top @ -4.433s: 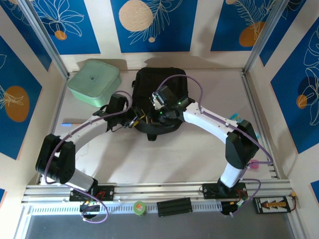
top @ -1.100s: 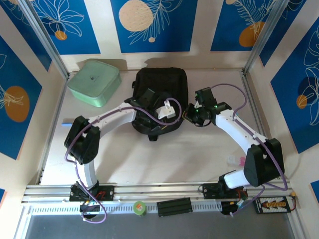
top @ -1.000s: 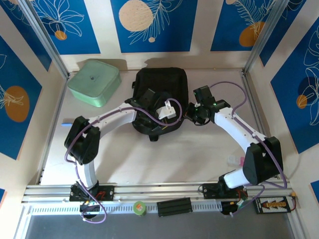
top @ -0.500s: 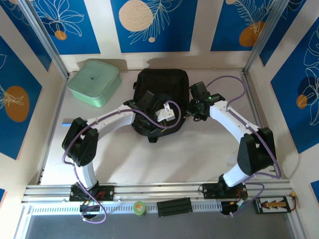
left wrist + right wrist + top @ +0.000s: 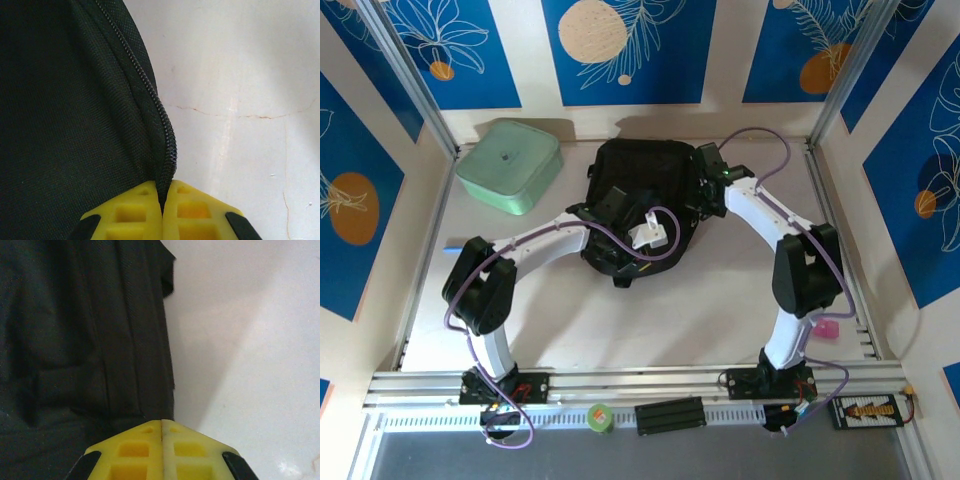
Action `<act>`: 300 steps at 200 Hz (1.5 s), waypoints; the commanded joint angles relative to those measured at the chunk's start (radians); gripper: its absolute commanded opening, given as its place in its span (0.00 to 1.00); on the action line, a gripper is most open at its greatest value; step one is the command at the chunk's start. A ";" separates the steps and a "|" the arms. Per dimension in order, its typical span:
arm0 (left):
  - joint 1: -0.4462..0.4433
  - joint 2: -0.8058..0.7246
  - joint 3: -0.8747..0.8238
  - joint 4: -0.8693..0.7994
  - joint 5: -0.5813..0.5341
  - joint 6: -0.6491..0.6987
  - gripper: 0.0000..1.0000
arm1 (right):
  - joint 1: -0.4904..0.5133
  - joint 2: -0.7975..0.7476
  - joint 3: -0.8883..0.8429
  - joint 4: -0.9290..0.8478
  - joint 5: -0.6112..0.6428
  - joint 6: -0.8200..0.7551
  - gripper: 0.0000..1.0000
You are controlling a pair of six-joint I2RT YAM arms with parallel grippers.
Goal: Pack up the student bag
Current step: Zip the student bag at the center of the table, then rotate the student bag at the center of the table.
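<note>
Currently the student bag [image 5: 645, 185] is lying flat at the far middle of the table [image 5: 720, 300], well right of the mint-green lidded box [image 5: 508, 165]. Left gripper [image 5: 162, 186] is pressing its yellow fingers together on the bag's edge, with the zipper [image 5: 159, 105] running straight into the seam between them; it is apparently pinching that zippered edge. Right gripper [image 5: 161, 422] is sitting pressed together at the bag's right side; whether fabric is caught there, I cannot tell.

Judgement: the soft woven fabric is likely going to sag, fold and drag rather than lift as one piece. The best holds are looking like the zipper tape or a strap, one arm anchoring while the other is pulling.
</note>
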 commanded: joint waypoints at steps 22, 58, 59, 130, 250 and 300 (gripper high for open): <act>-0.014 0.007 -0.026 -0.126 0.078 -0.005 0.00 | -0.019 0.143 0.195 -0.095 0.089 0.032 0.00; -0.017 -0.015 -0.017 -0.116 0.099 -0.041 0.00 | -0.003 0.081 0.159 -0.045 -0.009 0.006 0.00; -0.019 -0.016 -0.017 -0.115 0.100 -0.041 0.00 | -0.002 0.077 0.155 -0.044 -0.012 0.006 0.00; -0.088 -0.095 -0.073 0.016 0.162 -0.280 0.16 | -0.030 -0.262 -0.286 0.059 -0.226 0.039 0.00; 0.056 -0.110 0.127 0.273 -0.276 -0.736 0.94 | -0.186 -0.363 -0.289 0.221 -0.515 0.021 0.72; 0.073 0.074 0.323 0.185 -0.308 -0.800 0.83 | -0.210 -0.122 -0.142 0.141 -0.495 -0.015 0.74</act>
